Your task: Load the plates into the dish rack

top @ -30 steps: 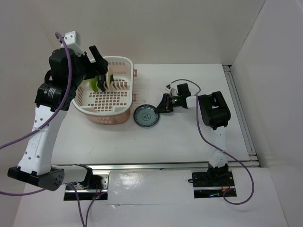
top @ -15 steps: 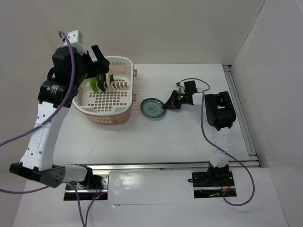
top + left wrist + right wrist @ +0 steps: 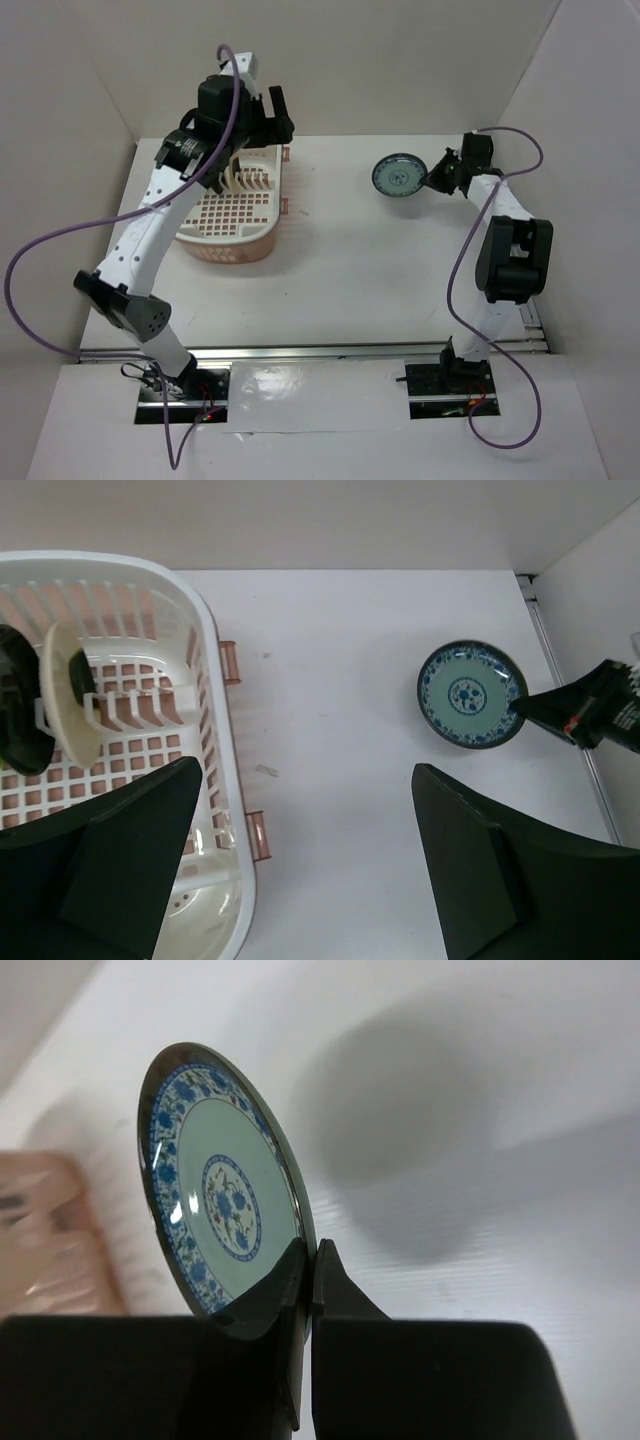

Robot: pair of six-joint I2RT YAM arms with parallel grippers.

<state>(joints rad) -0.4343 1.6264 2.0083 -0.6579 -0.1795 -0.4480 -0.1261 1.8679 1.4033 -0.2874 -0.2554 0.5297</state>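
The pale pink dish rack stands at the left; it also shows in the left wrist view. The cream plate and the glossy black plate stand upright in it. The lime green plate is hidden. My right gripper is shut on the rim of the blue-green patterned plate and holds it slightly tilted above the far right of the table; the right wrist view shows the plate pinched at its lower rim. My left gripper hangs open and empty above the rack's far right edge.
White walls close in the back and both sides. A metal rail runs along the table's right edge. A purple cable loops off the left arm. The rack has small pink handle tabs on its right side.
My right gripper has lifted the blue-green plate from beside the rack and carried it to the far right. My left arm has swung right, from over the rack's left to its far edge.
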